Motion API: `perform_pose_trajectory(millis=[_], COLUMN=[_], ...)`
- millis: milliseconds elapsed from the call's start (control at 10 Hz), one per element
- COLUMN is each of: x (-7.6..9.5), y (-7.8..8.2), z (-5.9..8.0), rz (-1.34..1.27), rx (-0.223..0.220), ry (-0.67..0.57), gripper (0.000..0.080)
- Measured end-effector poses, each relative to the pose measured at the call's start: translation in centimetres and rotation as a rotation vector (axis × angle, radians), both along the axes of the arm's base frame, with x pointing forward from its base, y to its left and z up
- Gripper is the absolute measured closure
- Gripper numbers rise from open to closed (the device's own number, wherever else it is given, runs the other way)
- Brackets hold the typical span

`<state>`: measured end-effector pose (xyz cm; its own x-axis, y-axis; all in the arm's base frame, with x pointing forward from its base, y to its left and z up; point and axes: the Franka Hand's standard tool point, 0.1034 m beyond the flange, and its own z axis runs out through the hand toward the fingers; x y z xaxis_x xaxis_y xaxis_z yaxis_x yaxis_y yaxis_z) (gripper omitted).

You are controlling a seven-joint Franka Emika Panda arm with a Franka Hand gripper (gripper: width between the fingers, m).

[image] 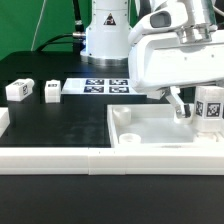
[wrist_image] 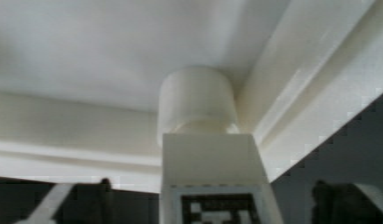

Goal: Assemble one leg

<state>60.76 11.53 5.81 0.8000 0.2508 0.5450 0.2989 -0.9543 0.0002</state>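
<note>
I read no words, numbers, brands. Only signs I see: triangular warning sticker on the robot's base, and black-and-white square tags on marker board (image: 105,87), leg (image: 18,90) and neighbour leg (image: 52,91) at exterior view's left, third leg (image: 210,106) at its right.

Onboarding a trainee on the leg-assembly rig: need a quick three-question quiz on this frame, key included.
1. How many loose legs lie to the exterior view's left of the marker board?
2. True or false: the marker board rests on the panel.
3. The leg at the gripper is: A) over the panel; B) on the marker board; C) beside the loose legs.
Key: 1 two; 2 false; 3 A.
</note>
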Motion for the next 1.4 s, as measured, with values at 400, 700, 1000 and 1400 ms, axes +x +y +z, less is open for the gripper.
perform_pose_trajectory(millis=[400, 700, 1000, 1400], x=[0.0, 0.2, 0.4, 0.5], y=[0.0, 0.1, 0.1, 0.3], z=[0.0, 2.1, 3.2, 2.0], rz=[0.0, 0.009, 0.014, -0.009], rx=[0.0, -0.006, -0.009, 0.002], ry=[0.001, 0.017, 0.02, 0.158], gripper=[0.0151, 0.0151, 0.0151, 0.0151])
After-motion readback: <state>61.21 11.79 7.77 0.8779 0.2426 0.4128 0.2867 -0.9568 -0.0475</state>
